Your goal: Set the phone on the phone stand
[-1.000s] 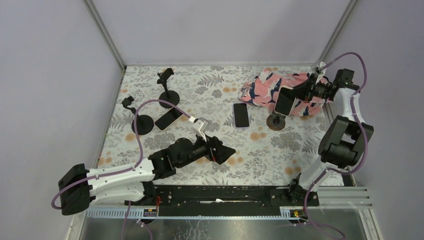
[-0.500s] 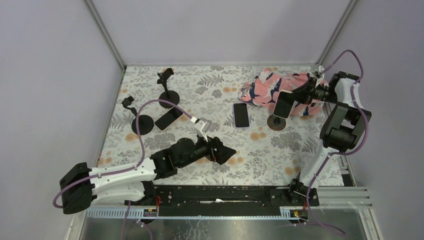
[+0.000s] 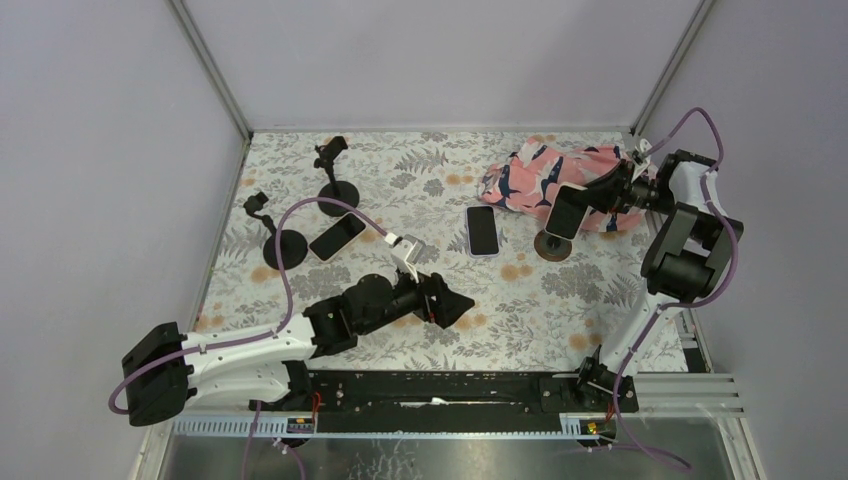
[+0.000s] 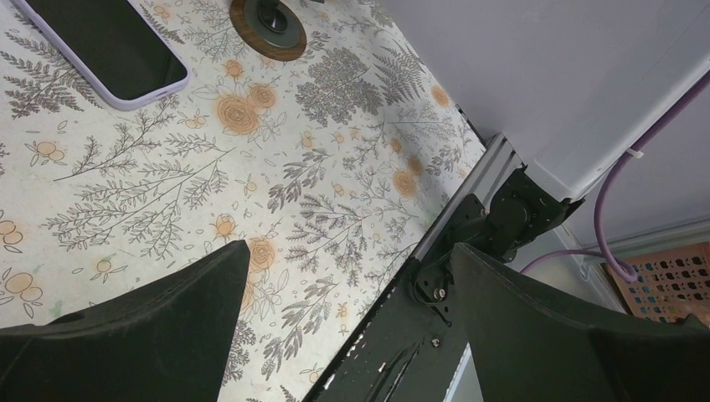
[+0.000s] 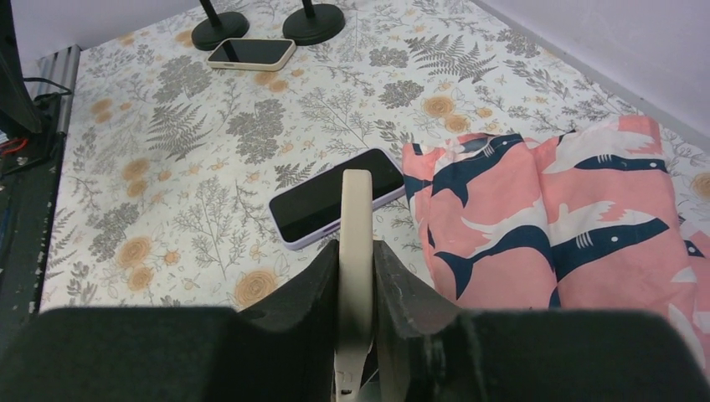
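Observation:
My right gripper point(image 3: 588, 200) is shut on a cream phone point(image 3: 564, 210), held on edge just above the phone stand with the round brown base point(image 3: 552, 246). In the right wrist view the cream phone point(image 5: 355, 243) stands edge-on between the two black fingers point(image 5: 314, 289). The stand's cradle is hidden beneath them, so I cannot tell whether the phone rests in it. My left gripper point(image 3: 455, 305) hovers high over the table's near middle, open and empty. Its wrist view shows the left gripper point(image 4: 349, 248) with jaws wide apart and the brown stand base point(image 4: 270, 17) at the top edge.
A lilac phone point(image 3: 482, 230) lies flat left of the stand. A pink shark-print cloth point(image 3: 540, 172) is bunched behind the stand. Two black stands point(image 3: 283, 245) point(image 3: 338, 190) and another phone point(image 3: 336, 237) sit at the far left. The black rail point(image 4: 435, 276) borders the near edge.
The right wrist has shifted a little and the cream phone has tipped and dropped slightly over the brown stand. The left arm has stayed still.

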{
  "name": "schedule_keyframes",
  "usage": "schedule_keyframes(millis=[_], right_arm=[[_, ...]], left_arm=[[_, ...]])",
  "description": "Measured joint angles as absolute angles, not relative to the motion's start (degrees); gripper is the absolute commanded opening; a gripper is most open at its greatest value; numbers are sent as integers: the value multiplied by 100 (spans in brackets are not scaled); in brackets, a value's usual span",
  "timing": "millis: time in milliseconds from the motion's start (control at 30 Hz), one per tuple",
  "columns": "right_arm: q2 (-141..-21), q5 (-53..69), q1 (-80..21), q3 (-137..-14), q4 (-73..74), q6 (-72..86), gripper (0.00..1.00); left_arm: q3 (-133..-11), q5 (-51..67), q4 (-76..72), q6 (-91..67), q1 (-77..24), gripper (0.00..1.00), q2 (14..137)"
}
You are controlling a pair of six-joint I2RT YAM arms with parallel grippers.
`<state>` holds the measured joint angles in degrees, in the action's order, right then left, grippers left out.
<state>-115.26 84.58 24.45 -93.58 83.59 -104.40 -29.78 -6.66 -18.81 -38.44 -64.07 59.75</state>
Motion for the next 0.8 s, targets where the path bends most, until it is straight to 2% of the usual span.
schedule_keyframes(millis=[200,467,533,700,733,800], right_arm=[[-11638,8514,2475,-9330,8329,-10530,48],[-11714,8508,2493,-9369,8333,-10455,55],[-11767,8499,2493,-9389,8333,-10427,59],[-11998,8444,2493,-9664,8335,-10237,84],[-12044,8427,2493,-9734,8331,-10186,95],[-12175,8340,2493,-9926,8326,-10068,100]], left_arm=[[-3000,-663,-1879,-3844,-6407,99,5975],[-3002,-663,-1870,-3846,-6407,99,5975],[-3002,-663,-1861,-3846,-6407,99,5970],[-3002,-663,-1841,-3846,-6407,99,5937],[-3002,-663,-1841,-3846,-6407,99,5935],[-3002,-663,-1839,-3848,-6410,99,5933]])
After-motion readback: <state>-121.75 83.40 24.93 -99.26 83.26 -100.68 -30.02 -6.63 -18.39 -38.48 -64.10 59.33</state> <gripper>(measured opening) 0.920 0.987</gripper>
